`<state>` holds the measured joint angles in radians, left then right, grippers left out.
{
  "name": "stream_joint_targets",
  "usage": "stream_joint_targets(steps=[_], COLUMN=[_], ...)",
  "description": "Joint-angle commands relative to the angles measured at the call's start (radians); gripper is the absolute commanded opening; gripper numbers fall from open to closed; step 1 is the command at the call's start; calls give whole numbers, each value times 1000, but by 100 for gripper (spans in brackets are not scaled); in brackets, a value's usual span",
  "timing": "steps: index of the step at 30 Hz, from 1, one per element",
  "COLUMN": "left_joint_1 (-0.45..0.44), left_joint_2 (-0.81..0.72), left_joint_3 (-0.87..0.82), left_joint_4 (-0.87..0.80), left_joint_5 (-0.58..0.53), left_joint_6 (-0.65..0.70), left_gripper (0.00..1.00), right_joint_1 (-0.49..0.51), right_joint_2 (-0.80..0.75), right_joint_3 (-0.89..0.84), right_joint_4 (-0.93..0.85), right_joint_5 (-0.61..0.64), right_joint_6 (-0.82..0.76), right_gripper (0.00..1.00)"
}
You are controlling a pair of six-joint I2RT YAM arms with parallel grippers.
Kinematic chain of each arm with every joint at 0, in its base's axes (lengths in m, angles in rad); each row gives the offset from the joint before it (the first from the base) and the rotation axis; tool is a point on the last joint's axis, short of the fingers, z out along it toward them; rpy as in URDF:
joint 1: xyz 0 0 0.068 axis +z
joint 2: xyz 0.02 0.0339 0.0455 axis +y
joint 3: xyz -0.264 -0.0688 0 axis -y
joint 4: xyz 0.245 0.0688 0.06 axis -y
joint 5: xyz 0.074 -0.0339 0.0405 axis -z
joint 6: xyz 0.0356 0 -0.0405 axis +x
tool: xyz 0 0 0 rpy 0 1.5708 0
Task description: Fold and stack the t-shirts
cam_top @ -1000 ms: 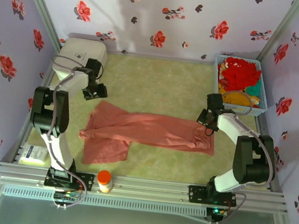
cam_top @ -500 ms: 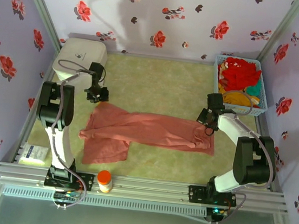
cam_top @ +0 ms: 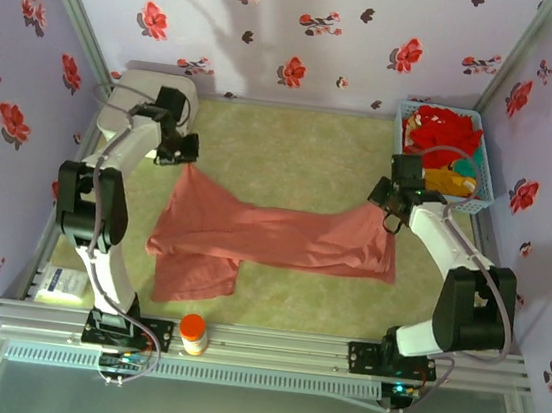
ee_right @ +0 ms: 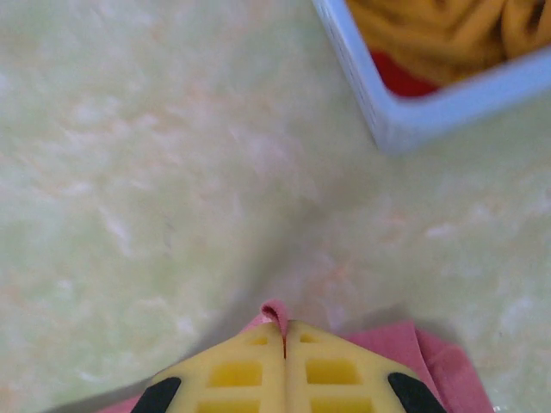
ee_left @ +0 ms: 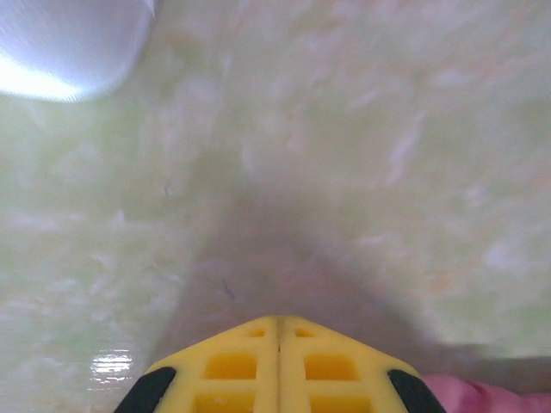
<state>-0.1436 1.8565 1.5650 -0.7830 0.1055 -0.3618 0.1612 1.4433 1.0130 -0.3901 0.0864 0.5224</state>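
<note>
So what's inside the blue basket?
Crumpled clothes fill the light-blue lattice basket: bright red cloth heaped at the far end, orange-yellow cloth at the near end, teal cloth on the right. Whatever lies beneath that heap is covered.

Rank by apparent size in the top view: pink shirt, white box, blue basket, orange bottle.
1. pink shirt, largest by far.
2-3. blue basket and white box: look alike; the left arm covers part of the box, so no ranking.
4. orange bottle, smallest.
</note>
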Motion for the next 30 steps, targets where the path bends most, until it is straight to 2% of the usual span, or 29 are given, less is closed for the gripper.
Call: stream_joint_targets(steps=[1,5,16,25,30], left_joint_1=[6,8,23,29,29], left_joint_2=[-36,19,240,392,421], left_joint_3=[129,317,779,985,941], left_joint_4=[-91,-182,-199,-64,99], left_joint_5=[-36,-52,-83,-117,-118], left_joint_6=[26,44,127,150,149], left_gripper=[0,0,0,0,0], right_joint_1=[-6,-7,-18,-51,-65], right_joint_2=[-6,52,260,396,526], right_joint_3=[89,212,484,603,749], right_joint_4=[25,16,89,234,166], right_joint_5=[29,33,99,58,12], right_joint_6=[-22,-26,-70,-90,-96], right_gripper=[0,0,0,0,0])
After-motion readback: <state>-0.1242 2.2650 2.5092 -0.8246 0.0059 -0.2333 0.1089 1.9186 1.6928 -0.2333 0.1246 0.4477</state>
